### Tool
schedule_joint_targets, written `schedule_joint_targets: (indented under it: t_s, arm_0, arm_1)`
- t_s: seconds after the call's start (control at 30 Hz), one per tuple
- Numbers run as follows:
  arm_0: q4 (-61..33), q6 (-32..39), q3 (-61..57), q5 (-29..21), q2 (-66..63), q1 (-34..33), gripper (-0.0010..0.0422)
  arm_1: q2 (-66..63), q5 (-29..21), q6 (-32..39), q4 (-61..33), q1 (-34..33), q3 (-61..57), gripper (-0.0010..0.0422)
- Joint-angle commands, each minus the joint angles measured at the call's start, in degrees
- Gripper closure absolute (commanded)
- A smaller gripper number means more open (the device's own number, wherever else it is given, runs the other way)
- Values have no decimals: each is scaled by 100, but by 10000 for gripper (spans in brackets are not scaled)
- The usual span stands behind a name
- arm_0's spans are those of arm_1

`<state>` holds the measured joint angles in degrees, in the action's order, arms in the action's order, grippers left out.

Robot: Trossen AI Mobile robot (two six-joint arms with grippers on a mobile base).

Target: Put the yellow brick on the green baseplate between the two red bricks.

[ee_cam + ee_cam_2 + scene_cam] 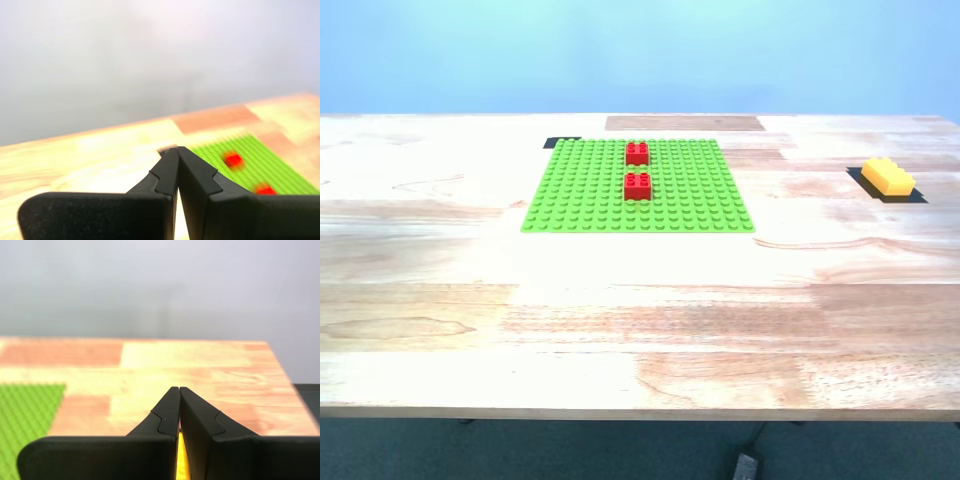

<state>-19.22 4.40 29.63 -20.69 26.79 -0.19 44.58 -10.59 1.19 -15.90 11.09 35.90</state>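
Both my first gripper (177, 150) and my second gripper (179, 390) have fingers pressed together on nothing, while the yellow brick (887, 177) waits on the table (620, 320) at the exterior view's right, well apart from the green baseplate (580, 200), where the two red bricks (638, 153) leave a gap for it

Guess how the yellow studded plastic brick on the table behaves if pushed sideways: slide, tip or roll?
The yellow studded plastic brick probably slides rather than rolls: it is boxy and flat-sided. It seems unlikely to tip, being longer than it is tall. It looks rigid and light, so on the smooth wooden table a nudge may also turn it.
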Motion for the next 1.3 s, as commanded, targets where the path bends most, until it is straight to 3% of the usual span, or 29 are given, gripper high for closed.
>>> schedule_joint_targets:
  t_s: [0.03, 0.27, 0.43, 0.53, 0.63, 0.83, 1.0, 1.3]
  arm_0:
    - [-778, 444, 691, -595, 614, 2, 413]
    - [-2345, 1480, 1751, -1294, 1731, 0, 413]
    - [-3058, 1912, 2024, -1753, 2201, 0, 413]
    - [-3178, 2004, 2072, -1727, 2321, -7, 413]
    - [-3139, 2004, 2074, -1727, 2334, -9, 413]
    - [-3171, 2015, 2070, -1727, 2275, -11, 413]
    - [-3134, 2107, 2087, -1727, 2188, -9, 412]
    - [-3106, 2109, 2048, -1718, 2234, -9, 412]
  arm_1:
    - [535, 9, -588, -706, 22, 745, 413]
    - [1545, 20, -525, -1853, 42, 1952, 413]
    - [2227, 765, -573, -2662, -175, 2540, 412]
    - [2627, 776, -651, -3117, -378, 2822, 402]
    - [2951, 920, -748, -3425, -610, 3014, 362]
    - [3427, 1626, -800, -3733, -1001, 3108, 227]
    - [3755, 1622, -857, -3615, -1119, 3045, 118]
    - [4538, 1622, -1036, -3198, -1132, 3001, 132]
